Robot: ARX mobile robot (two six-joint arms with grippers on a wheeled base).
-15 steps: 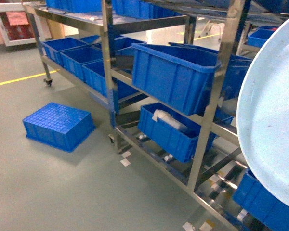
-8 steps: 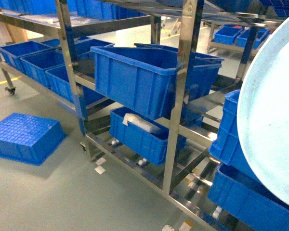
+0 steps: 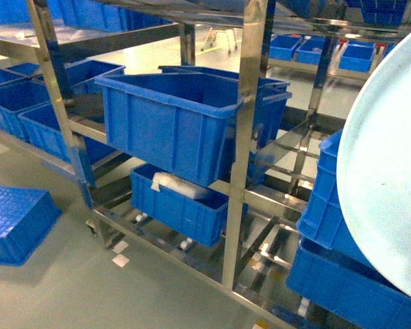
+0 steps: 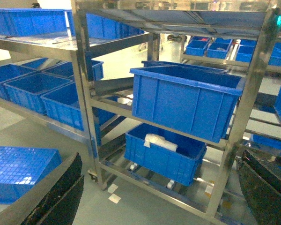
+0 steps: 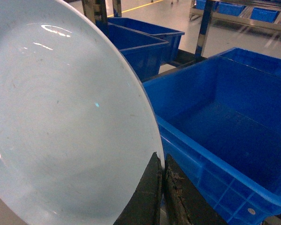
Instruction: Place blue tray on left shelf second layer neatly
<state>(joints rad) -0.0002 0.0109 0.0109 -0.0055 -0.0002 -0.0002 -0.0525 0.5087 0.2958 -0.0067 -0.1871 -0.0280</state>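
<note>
- Head view: my blue tray (image 3: pixel 387 185) fills the right edge, tilted up on its rim, overlapping stacked crates (image 3: pixel 329 226). The left shelf (image 3: pixel 243 137) stands ahead; a large smooth-sided crate (image 3: pixel 168 127) sits on one tier, its corner overhanging the steel post. Bare floor (image 3: pixel 68 288) lies open lower left.
- Left wrist view: my left gripper (image 4: pixel 154 192) is spread wide, holding nothing; dark fingers (image 4: pixel 61 192) frame the rack.
- Right wrist view: my right gripper (image 5: pixel 161 190) is pinched on the tray's smooth rim, an open crate (image 5: pixel 225 122) just beside.
</note>
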